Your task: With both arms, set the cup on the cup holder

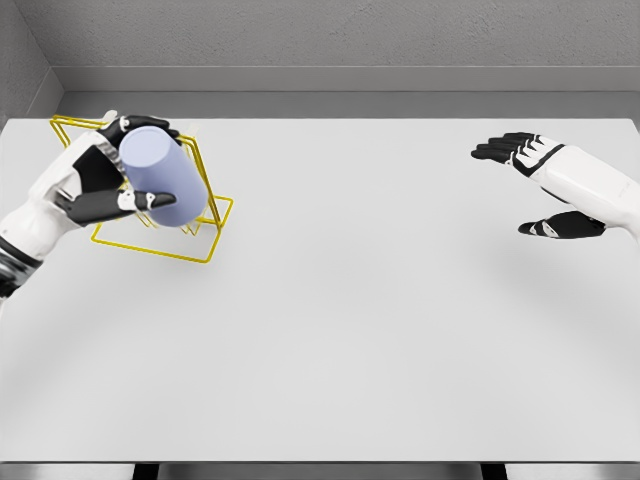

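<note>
A pale lavender cup is tilted in my left hand, whose black fingers wrap around it from the top and the near side. The cup hangs over a yellow wire cup holder standing at the table's far left; the cup and hand hide much of the frame. Whether the cup touches the wires I cannot tell. My right hand hovers at the far right of the table, fingers spread and empty, well away from the cup.
The white table stretches across the view, with a grey wall behind its far edge and a dark gap below its front edge.
</note>
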